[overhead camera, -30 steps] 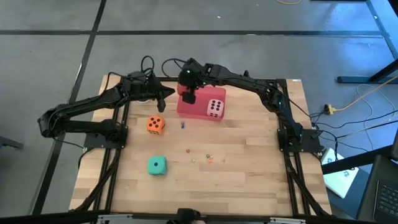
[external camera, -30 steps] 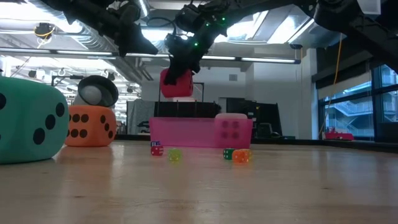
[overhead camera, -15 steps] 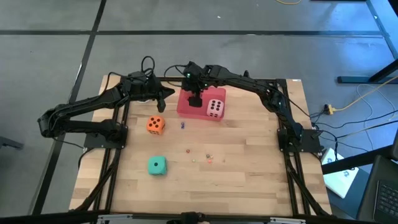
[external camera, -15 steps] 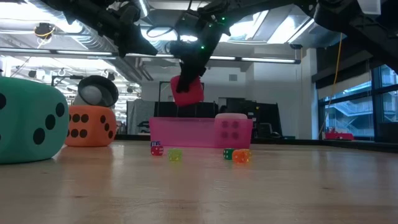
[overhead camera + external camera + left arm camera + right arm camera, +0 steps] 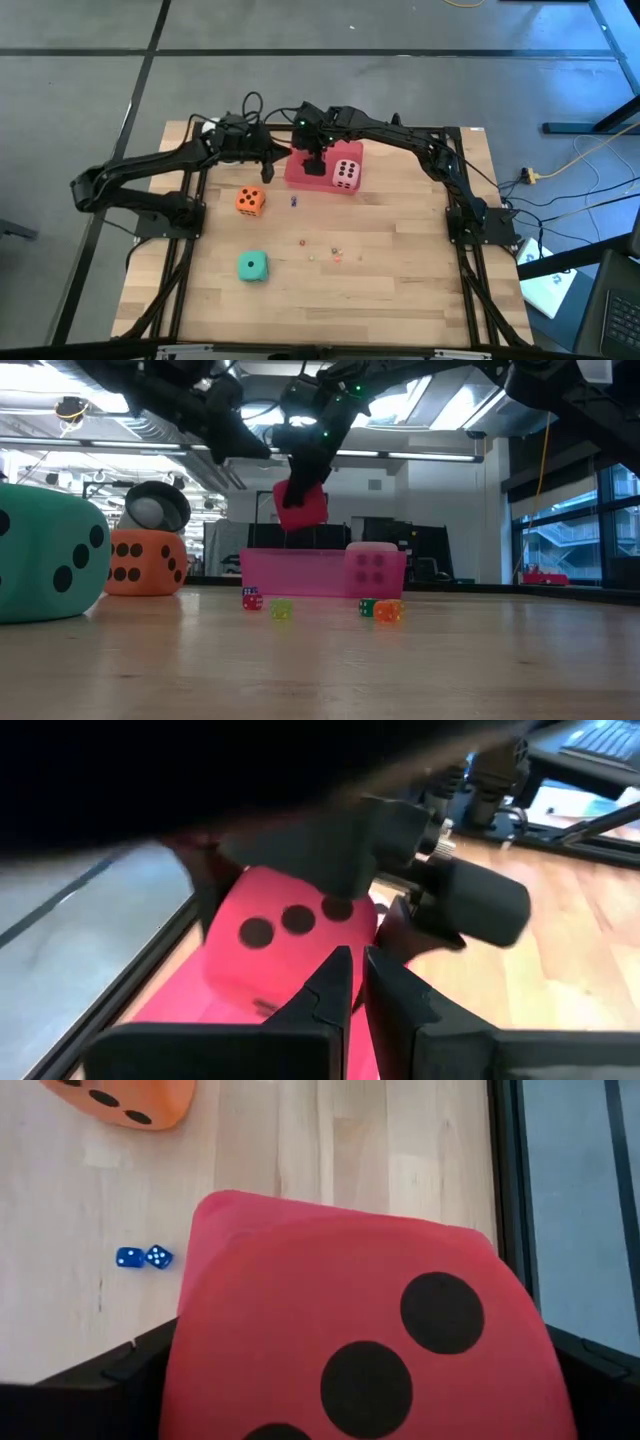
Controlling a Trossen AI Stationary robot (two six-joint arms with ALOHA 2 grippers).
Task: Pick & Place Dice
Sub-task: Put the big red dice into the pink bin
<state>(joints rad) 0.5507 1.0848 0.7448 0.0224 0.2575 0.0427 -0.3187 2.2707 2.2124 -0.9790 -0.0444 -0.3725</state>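
Observation:
The red die (image 5: pixel 300 505) hangs in my right gripper (image 5: pixel 313 160) above the far-left part of the flat pink tray (image 5: pixel 300 178); it fills the right wrist view (image 5: pixel 360 1340). The pale pink die (image 5: pixel 346 172) sits in the tray's right part. On the table stand the orange die (image 5: pixel 250 201) and the teal die (image 5: pixel 252 266). My left gripper (image 5: pixel 270 160) is shut and empty, raised just left of the tray, and its wrist view looks at the red die (image 5: pixel 290 935). My right gripper pinches the red die between its two fingers (image 5: pixel 130 1375), which lie on two opposite side faces (image 5: pixel 200 1380). The fingers come from above, pointing down. The die is lifted clear above the tray and sits slightly tilted.
Several tiny coloured dice (image 5: pixel 335 253) lie scattered mid-table, and two blue ones (image 5: pixel 143 1258) sit near the tray. Bare wood stretches across the near and right parts of the table (image 5: pixel 420 280). The arm bases stand at the left and right edges.
My right gripper carried the red die a little toward the table's right and down, over the tray, then held still. My left gripper then moved toward the right, closer to the tray and the red die.

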